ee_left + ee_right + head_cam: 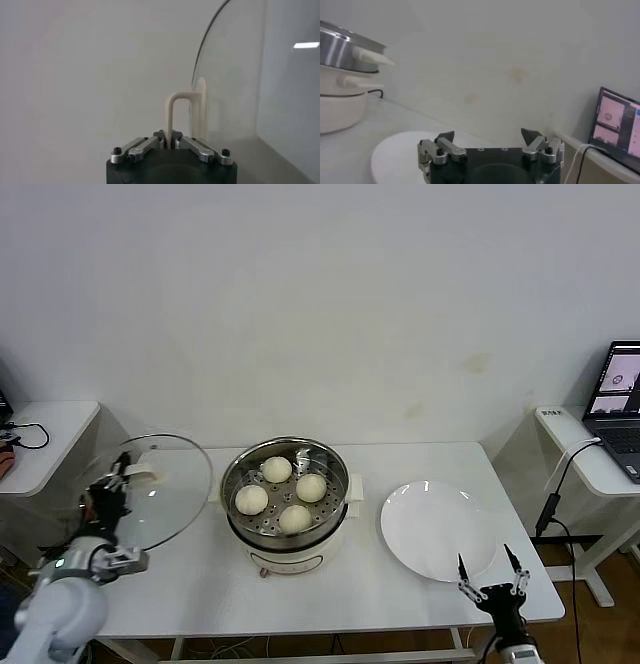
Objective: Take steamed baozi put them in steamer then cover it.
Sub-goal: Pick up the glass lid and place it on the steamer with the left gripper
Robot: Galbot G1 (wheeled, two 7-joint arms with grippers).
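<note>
Left gripper [118, 474] clamped tight on the handle of the lid [150, 489], held tilted just left of the steamer [288, 496]. Four buns [283, 492] already inside. Rightward carry onto the pot needed. Right gripper [492, 576] wide open, empty, by the plate [432, 529].

Open steamer [286, 496] top unobstructed; cover [150, 490] aloft, well left.

White bench [400, 599] with two things on it.
The steamer [288, 536] stands at its middle; a white plate [432, 529] lies just right of it, apart.
</note>
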